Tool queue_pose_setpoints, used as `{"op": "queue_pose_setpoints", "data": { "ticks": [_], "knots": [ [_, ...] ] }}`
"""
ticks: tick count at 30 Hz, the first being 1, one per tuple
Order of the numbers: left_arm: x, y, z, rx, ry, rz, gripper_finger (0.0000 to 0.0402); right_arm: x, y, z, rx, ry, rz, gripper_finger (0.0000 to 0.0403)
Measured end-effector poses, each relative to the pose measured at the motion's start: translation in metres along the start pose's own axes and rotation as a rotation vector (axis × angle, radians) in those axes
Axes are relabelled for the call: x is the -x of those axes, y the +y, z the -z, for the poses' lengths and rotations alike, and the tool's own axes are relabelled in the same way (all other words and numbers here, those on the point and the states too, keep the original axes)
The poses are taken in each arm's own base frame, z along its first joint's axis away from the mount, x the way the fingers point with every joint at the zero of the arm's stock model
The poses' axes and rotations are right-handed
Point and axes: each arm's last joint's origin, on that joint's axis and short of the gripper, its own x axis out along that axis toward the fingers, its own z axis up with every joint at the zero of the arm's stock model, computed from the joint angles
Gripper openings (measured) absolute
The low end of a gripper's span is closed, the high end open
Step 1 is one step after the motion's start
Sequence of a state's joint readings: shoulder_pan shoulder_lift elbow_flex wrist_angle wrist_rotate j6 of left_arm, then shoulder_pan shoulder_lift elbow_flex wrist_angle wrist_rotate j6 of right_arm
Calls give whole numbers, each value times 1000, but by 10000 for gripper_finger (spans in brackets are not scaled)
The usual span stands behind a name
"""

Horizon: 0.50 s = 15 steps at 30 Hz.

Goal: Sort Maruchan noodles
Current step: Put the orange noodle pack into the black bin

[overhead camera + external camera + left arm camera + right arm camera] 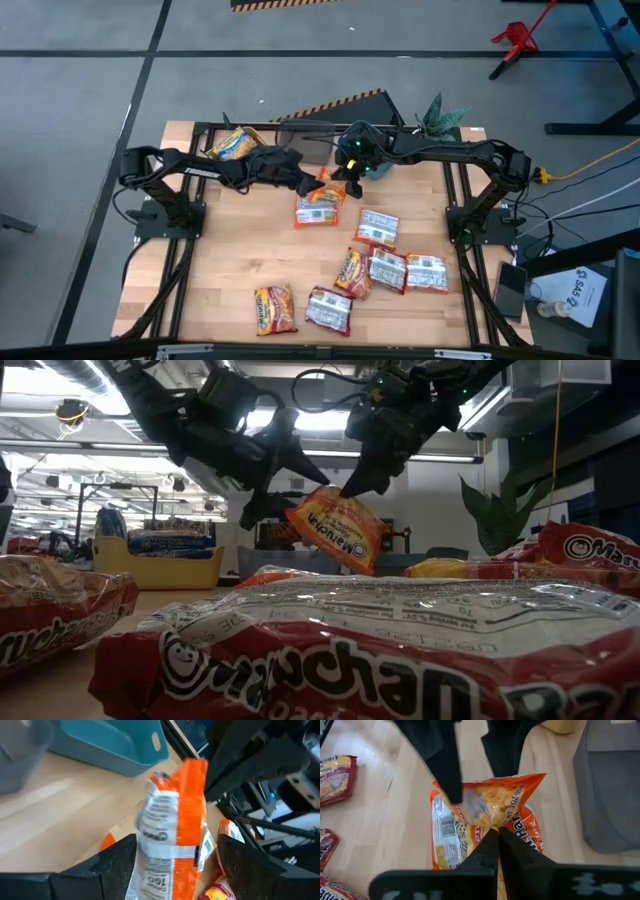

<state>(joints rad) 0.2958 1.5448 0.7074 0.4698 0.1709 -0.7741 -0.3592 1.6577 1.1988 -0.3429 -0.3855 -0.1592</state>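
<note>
The right gripper [496, 837] has its fingers pressed together on the edge of an orange packet [492, 805] and holds it in the air above the table [230, 270], near the middle of the far edge. The left gripper [175, 857] is at the same packet with its fingers apart, one on each side of it; I cannot tell if they touch it.

The low view shows what the high view hides: the packet [337, 527] hangs free above the table, tilted, with its long axis going down from the right gripper's [350, 487] pinch. The right wrist view shows a second orange packet [445, 840] lying flat on the wood directly under the held one. The left wrist view shows a teal bin [112, 745] behind the packet [187, 815], and the low view a yellow bin [160, 565] at the far side.

In the high view, more packets [390, 262] lie scattered over the middle and near middle of the table.
</note>
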Motion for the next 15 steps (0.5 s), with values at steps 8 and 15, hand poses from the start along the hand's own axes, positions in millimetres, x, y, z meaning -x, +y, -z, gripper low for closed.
{"op": "queue_pose_setpoints", "data": {
  "ticks": [8,15],
  "knots": [
    [-20,-4,-3,6,41,15,270,0,0,-2,8,-20,-23,0],
    [-23,-5,-8,11,22,-19,212,0,1,-2,9,-24,-41,0]
  ]
}}
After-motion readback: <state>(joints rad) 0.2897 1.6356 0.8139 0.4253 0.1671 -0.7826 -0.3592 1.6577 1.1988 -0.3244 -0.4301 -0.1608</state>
